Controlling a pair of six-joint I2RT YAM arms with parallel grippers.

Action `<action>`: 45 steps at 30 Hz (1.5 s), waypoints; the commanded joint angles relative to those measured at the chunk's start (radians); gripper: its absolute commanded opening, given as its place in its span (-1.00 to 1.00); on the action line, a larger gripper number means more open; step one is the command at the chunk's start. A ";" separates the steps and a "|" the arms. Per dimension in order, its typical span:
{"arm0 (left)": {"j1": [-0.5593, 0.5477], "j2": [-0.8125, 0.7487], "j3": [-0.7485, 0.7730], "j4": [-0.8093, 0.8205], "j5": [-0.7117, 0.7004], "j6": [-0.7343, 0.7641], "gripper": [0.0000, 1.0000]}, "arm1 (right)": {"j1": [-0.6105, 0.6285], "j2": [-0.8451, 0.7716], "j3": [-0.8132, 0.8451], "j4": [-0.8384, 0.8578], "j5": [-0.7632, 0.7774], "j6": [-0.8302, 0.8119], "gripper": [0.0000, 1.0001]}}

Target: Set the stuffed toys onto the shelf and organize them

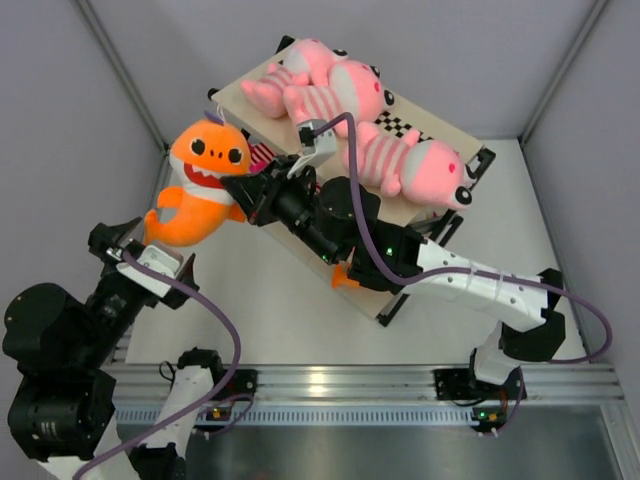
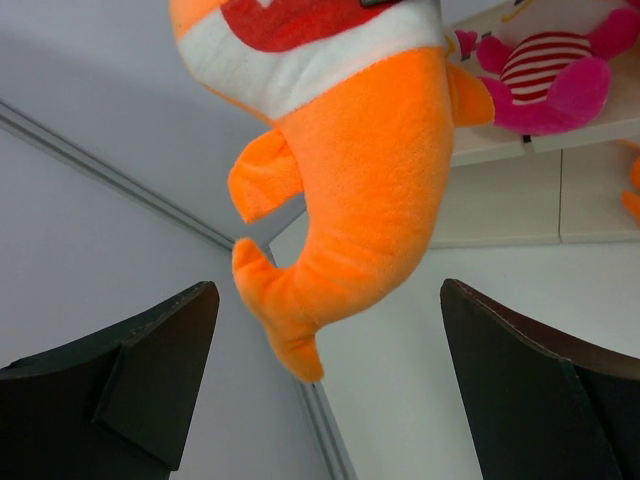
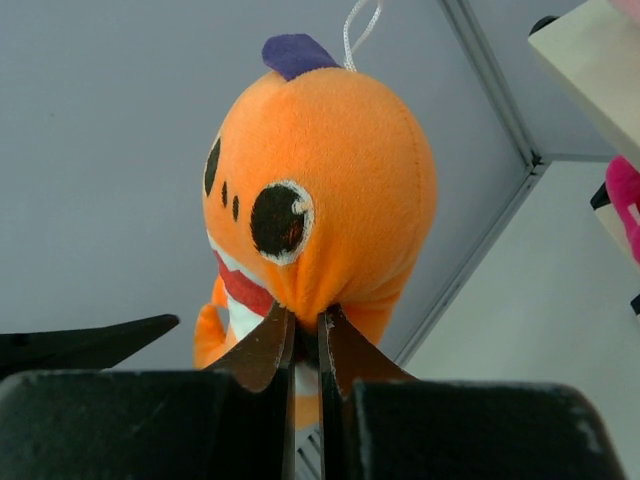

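While the orange toy (image 1: pixel 200 180) hangs upright in the air just off the left corner of the shelf (image 1: pixel 238 95), all that carries it is a small pinch of plush below its eye. The right gripper (image 3: pixel 305 325) is clamped tight on that fold, its two tips almost meeting. That looks to me like a thin hold, so the carry should be slow and without any swing.

Below, the left gripper (image 2: pixel 327 295) stands wide apart with the toy's tail dangling between its fingers and touching neither. I would keep it low and clear so the tail does not drag on a finger when the right arm moves off.

Where to set it is the next thing to settle. The top board already looks crowded with pale-pink toys (image 1: pixel 340 90) lying across it. On a lower board, as the left wrist sees it, a hot-pink toy (image 2: pixel 555 85) sits with bare board beside it. That gap seems the better target. I'd go in tail first between the frame posts, and open only once the body rests on the board.
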 commanded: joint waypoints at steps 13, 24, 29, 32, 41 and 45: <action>0.002 0.039 -0.145 0.085 0.058 0.220 0.61 | 0.031 -0.034 -0.070 0.153 -0.048 0.139 -1.00; 0.001 -0.007 -0.312 0.093 -0.045 0.184 -1.00 | 0.025 -0.078 -0.122 0.127 -0.097 0.089 -0.88; -0.001 -0.047 -0.434 0.013 -0.034 0.133 -1.00 | 0.025 -0.051 0.082 -0.155 -0.134 -0.130 0.23; -0.002 -0.072 -0.513 -0.044 0.019 0.094 -1.00 | 0.022 -0.107 0.071 -0.255 -0.097 -0.184 0.48; -0.002 -0.041 -0.756 -0.084 0.164 0.257 -1.00 | 0.025 -0.356 -0.117 -0.205 -0.106 -0.251 0.52; -0.002 0.072 -0.820 -0.012 0.173 0.351 -1.00 | 0.028 -0.379 -0.081 -0.209 -0.132 -0.314 0.50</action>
